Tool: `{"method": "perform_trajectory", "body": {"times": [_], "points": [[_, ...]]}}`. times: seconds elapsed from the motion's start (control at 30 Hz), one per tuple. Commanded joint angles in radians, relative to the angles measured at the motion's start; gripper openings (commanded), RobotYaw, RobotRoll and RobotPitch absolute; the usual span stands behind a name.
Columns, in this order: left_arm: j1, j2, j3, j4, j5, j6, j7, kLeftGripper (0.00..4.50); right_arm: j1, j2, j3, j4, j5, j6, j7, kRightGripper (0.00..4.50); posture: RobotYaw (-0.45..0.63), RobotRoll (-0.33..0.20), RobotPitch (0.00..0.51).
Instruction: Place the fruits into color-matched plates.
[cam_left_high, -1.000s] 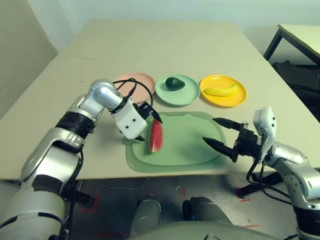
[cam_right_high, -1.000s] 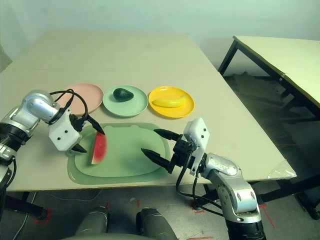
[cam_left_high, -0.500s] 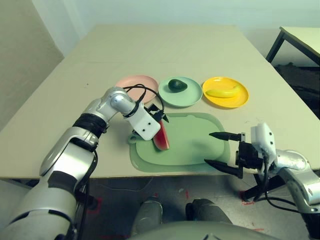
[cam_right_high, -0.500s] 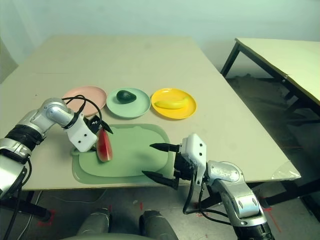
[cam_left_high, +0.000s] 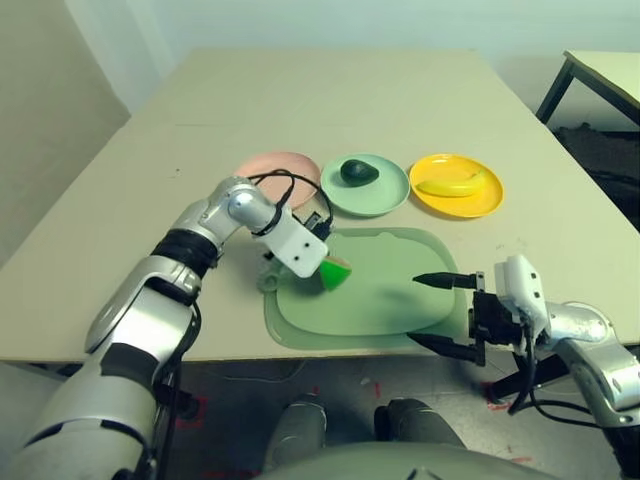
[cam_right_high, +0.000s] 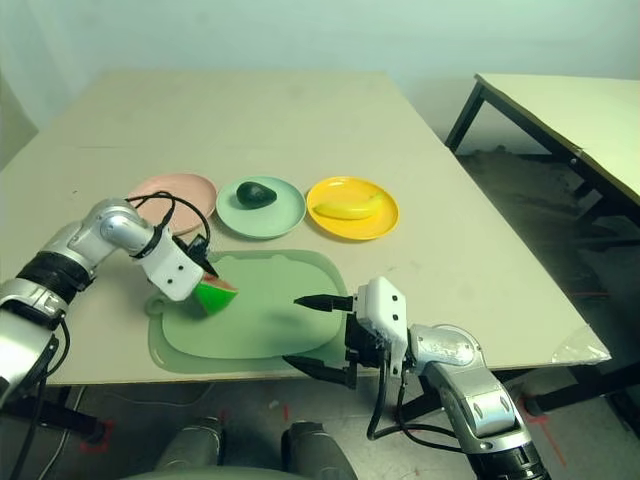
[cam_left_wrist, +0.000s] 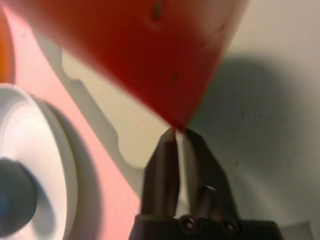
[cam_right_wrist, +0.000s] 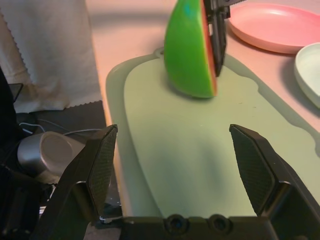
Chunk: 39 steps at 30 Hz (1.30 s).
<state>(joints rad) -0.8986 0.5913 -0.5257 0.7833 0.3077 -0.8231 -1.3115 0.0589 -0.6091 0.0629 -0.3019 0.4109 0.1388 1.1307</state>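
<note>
The red watermelon wedge (cam_left_high: 336, 273) stands on the pale green tray (cam_left_high: 385, 300), its green rind turned toward me. My left gripper (cam_left_high: 322, 263) is shut beside it. In the left wrist view the fingers (cam_left_wrist: 162, 165) are closed to a thin slit, with the wedge's red point (cam_left_wrist: 150, 50) at their tips. The pink plate (cam_left_high: 275, 166) lies empty behind the left arm. The avocado (cam_left_high: 358, 171) lies in the mint green plate (cam_left_high: 390, 195). The banana (cam_left_high: 450, 185) lies in the yellow plate (cam_left_high: 480, 200). My right gripper (cam_left_high: 415, 310) hangs open over the tray's front right edge.
The tray has a small ring handle (cam_left_high: 268, 283) at its left end, under my left wrist. The table's front edge runs just below the tray. A second table (cam_right_high: 560, 110) stands off to the right, across a gap.
My left gripper has closed at the wedge, and the wedge has turned from red face to green rind toward me. The right gripper has drawn back a little toward the front edge.
</note>
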Motion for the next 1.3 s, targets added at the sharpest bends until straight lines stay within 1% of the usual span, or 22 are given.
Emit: {"method": "perform_trajectory", "body": {"times": [0.03,0.27,0.5,0.53,0.57,0.73,0.9,0.93,1.3], "points": [[0.026,-0.006,-0.031,-0.001,0.011,0.012,-0.025,0.02,-0.007,-0.007,0.013,-0.007,0.002,0.013,-0.010,4.50,0.03,0.000,0.049],[0.030,-0.003,-0.027,-0.008,0.006,0.021,-0.035,0.02,-0.009,-0.009,0.014,-0.013,0.005,0.021,-0.018,4.50,0.03,0.000,0.047],[0.014,0.009,-0.024,0.004,0.023,0.016,-0.023,0.02,-0.015,-0.005,0.020,-0.013,0.003,0.023,-0.024,4.50,0.04,0.000,0.041],[0.011,0.011,-0.023,0.006,0.025,0.015,-0.021,0.44,-0.015,-0.005,0.021,-0.013,0.003,0.023,-0.025,4.50,0.04,0.000,0.041],[0.006,0.013,-0.022,0.009,0.028,0.012,-0.019,0.66,-0.013,-0.006,0.022,-0.012,0.002,0.021,-0.024,4.50,0.04,0.000,0.040],[-0.029,0.023,-0.019,0.025,0.032,0.006,-0.013,2.33,-0.010,-0.009,0.026,-0.011,0.000,0.015,-0.024,4.50,0.03,0.000,0.037],[-0.053,0.024,-0.018,0.039,0.030,0.001,-0.012,4.15,-0.014,-0.007,0.030,-0.007,0.001,0.014,-0.024,4.50,0.03,0.000,0.036],[-0.056,0.024,-0.018,0.043,0.031,0.000,-0.010,4.47,-0.015,-0.006,0.032,-0.007,0.001,0.015,-0.024,4.50,0.03,0.000,0.036],[-0.069,0.049,-0.009,0.070,0.033,-0.004,0.003,4.47,-0.010,-0.006,0.042,-0.017,0.005,0.021,-0.026,4.50,0.04,0.000,0.029]]}}
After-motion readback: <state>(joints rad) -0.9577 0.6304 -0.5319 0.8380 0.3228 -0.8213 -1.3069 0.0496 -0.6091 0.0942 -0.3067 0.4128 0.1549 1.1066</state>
